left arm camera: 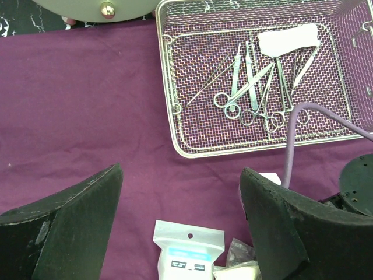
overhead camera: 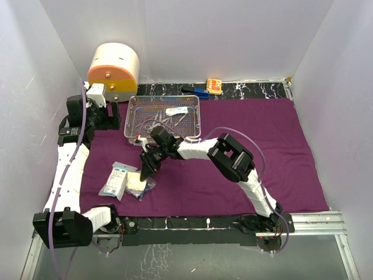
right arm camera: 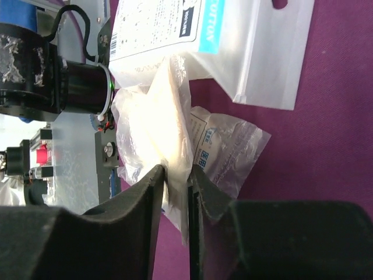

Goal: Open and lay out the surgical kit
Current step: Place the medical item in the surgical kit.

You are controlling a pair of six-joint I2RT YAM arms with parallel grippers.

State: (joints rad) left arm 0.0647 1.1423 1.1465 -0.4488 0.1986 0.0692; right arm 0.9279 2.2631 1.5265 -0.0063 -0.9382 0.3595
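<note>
Pinching gauze packet (right arm camera: 151, 125) edge, right jaws narrow, left jaws wide, wire-mesh tray (overhead camera: 191, 119) lengthwise left-to-right

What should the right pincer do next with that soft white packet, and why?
Probably let go and lift away. The right pincer pinches the gauze packet by its edge, and the packet seems to lie on the purple cloth beside the cotton packet, so it looks laid out.

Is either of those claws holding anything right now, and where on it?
The right gripper pinches the clear gauze packet by one edge, between its fingertips. The left gripper is open and holds nothing.
</note>
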